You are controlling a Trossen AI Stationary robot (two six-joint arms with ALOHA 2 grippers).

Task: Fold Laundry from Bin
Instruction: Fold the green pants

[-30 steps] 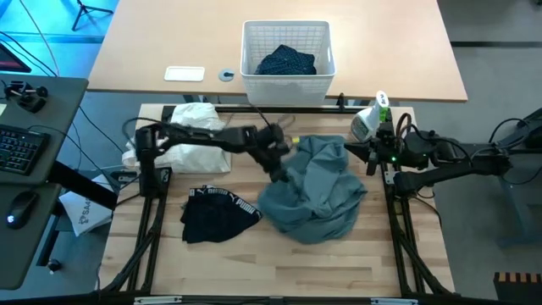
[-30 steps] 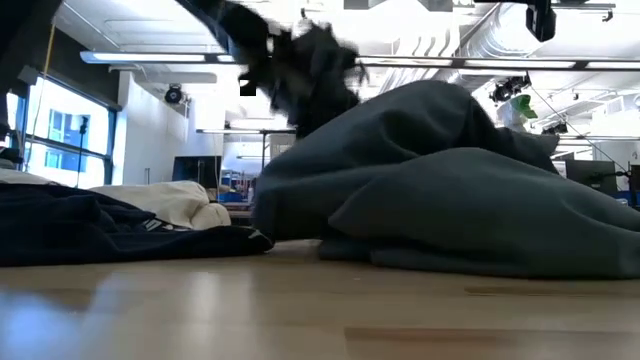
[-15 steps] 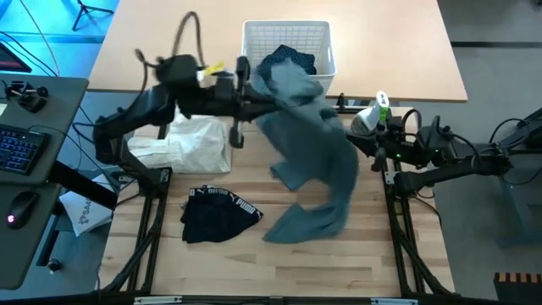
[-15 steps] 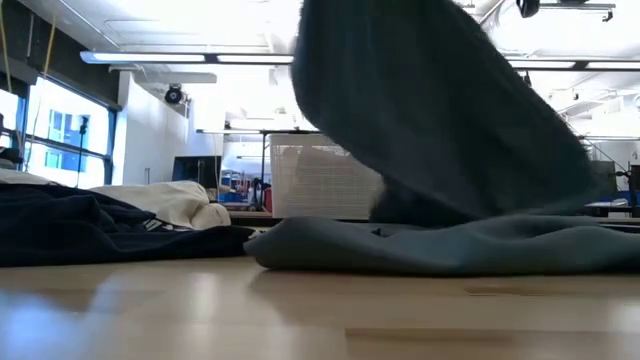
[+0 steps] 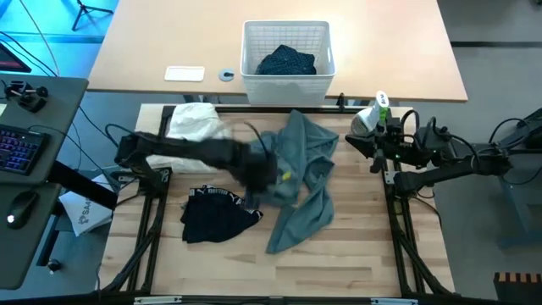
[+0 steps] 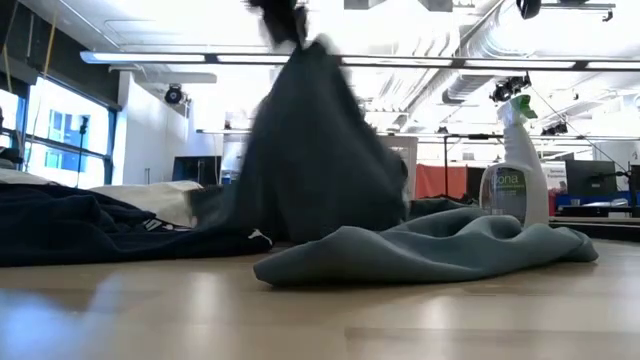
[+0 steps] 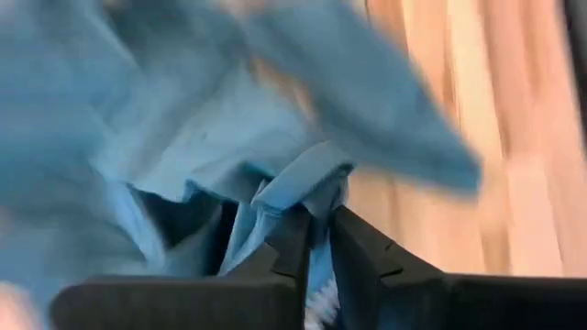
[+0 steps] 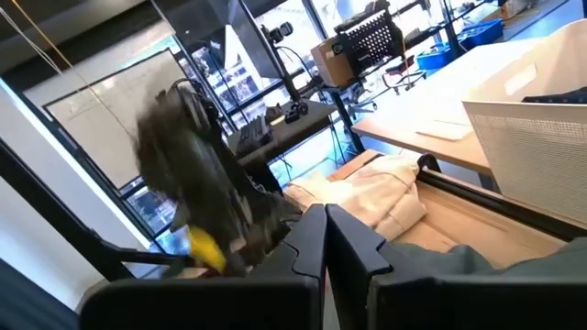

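Observation:
The grey-green top (image 5: 309,165) is over the middle of the table, with my left gripper (image 5: 275,174) shut on it. In the low view the top (image 6: 310,150) hangs from that gripper (image 6: 283,15). A black piece with white Puma lettering (image 5: 216,216) lies flat at the near left, and a white cloth (image 5: 193,123) at the far left. Navy dotted trousers (image 5: 286,61) lie in the white bin (image 5: 254,38) beyond the table's far edge. My right gripper (image 5: 371,151) waits shut at the right edge, holding nothing. My left gripper pinches a bunched fold of the top (image 7: 307,179) between its two fingers, several layers together. The fingers come slanting down from the table's left. The top hangs slack below them, and its lower end (image 6: 430,250) lies on the table.
A spray bottle (image 5: 370,119) stands at the table's far right, beside my right arm. A white card (image 5: 185,74) and a small round thing (image 5: 226,74) lie on the desk left of the bin. Bare wood shows along the table's near edge (image 5: 271,275).
My left gripper lifted the top out of its heap, swung it up toward the bin, then came back down over the middle of the table, rolling its wrist. The top has opened out from a heap into a long strip, with its lower end toward the near edge.

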